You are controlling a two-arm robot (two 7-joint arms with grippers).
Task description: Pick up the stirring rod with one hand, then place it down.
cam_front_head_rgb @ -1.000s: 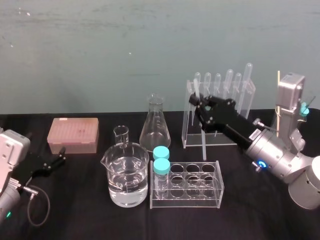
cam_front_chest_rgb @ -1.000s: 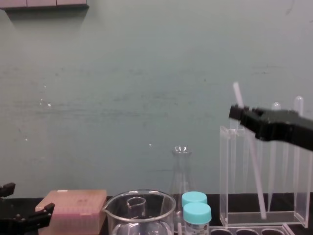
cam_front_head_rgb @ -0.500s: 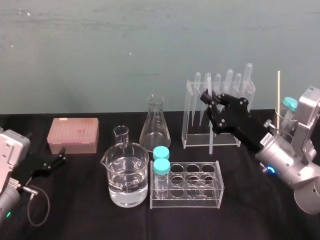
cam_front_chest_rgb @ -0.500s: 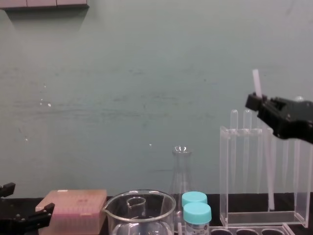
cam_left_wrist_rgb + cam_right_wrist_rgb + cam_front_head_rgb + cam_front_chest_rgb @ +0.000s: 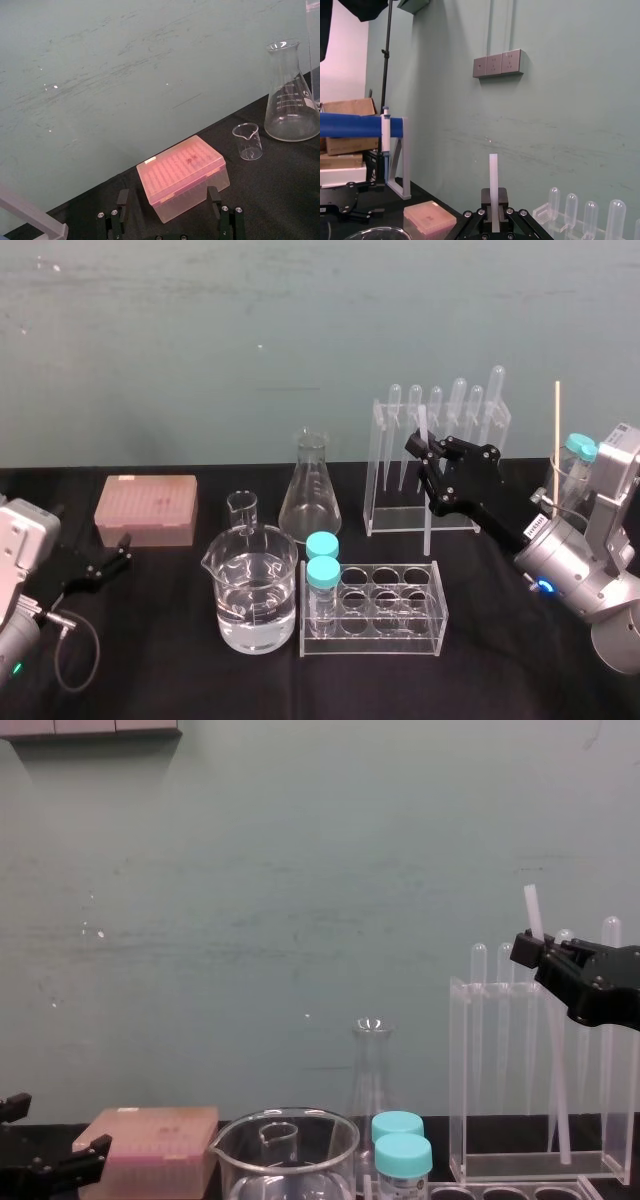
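We see the right gripper [image 5: 430, 472] clamped tight on the stirring rod [image 5: 429, 530], near upright just in front of the clear pipette rack [image 5: 378, 470]; its tip may touch the table [image 5: 500, 670]. Tube rack [image 5: 432, 612], beaker [image 5: 255, 590] and flask [image 5: 310, 495] stand near. Left gripper [image 5: 122, 550] spread apart, empty, by the pink box [image 5: 147, 510]. Flask print unreadable.

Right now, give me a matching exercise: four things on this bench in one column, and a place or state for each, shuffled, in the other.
1. stirring rod
2. pink box
3. large beaker
4. blue-capped vials

A. holds clear liquid
B. stand in the tube rack
C. held in the right gripper
D. near the parked left gripper

Pairs: 1-C, 2-D, 3-A, 4-B
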